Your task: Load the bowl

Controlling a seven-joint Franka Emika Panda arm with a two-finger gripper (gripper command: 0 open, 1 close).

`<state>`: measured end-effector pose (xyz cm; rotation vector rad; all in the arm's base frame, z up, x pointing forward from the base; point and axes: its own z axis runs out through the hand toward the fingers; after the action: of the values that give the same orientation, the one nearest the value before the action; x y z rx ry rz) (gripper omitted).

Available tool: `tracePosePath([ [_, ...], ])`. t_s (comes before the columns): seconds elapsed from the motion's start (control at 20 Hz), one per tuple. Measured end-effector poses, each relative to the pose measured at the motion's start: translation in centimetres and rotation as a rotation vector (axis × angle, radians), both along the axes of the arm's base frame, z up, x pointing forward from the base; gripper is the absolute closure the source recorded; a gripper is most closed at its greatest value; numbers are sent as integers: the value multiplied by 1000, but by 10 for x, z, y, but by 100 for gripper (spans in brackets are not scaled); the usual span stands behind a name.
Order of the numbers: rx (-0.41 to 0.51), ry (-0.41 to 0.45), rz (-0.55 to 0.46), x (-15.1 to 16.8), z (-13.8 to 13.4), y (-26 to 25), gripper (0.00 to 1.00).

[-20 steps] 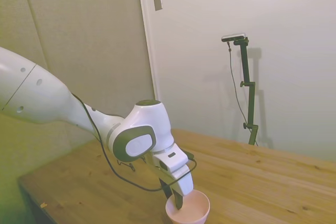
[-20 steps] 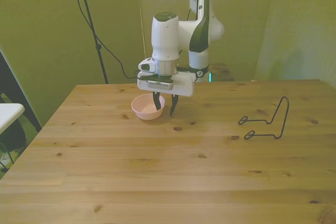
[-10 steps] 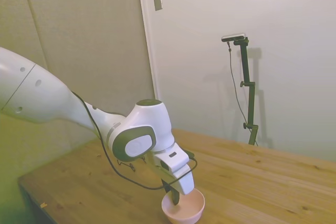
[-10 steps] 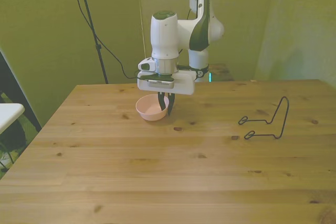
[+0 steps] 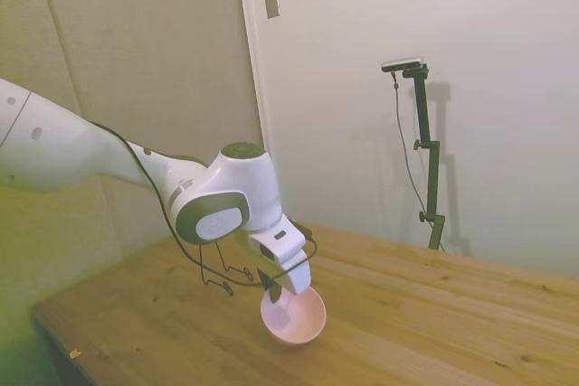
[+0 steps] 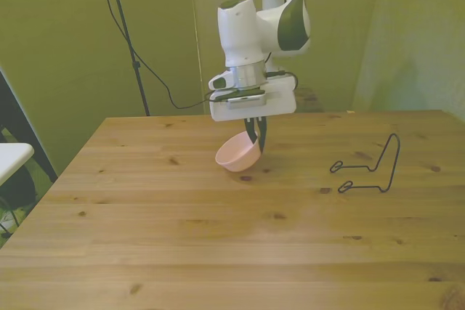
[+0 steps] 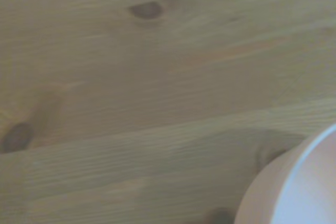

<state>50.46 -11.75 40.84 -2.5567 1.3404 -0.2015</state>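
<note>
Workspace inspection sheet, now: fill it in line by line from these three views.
Surface: wooden table, knotty planks, bare across the near half.
Job's things: pale pink bowl lifted off the table and tilted, pinched at its rim; nothing seen inside it. Its rim shows in the wrist view.
Clutter: black wire rack standing on the table toward the front view's right, apart from the bowl.
Grippers: hand shut on the bowl's rim, above the table.
Cables: black cable looping under the arm's wrist; another cable hanging behind the table.
Surroundings: plain walls; a small plate on the wall in the side view; no person seen.
</note>
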Motion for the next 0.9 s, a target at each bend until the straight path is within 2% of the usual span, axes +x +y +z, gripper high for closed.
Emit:
tracePosePath([
  [0.1, 10, -21, 41, 8, 23, 37, 100],
  [0.3, 57, -29, 39, 10, 20, 49, 100],
  [0.6, 224, -86, 61, 10, 21, 74, 100],
  [0.9, 388, -135, 83, 7, 48, 96, 100],
])
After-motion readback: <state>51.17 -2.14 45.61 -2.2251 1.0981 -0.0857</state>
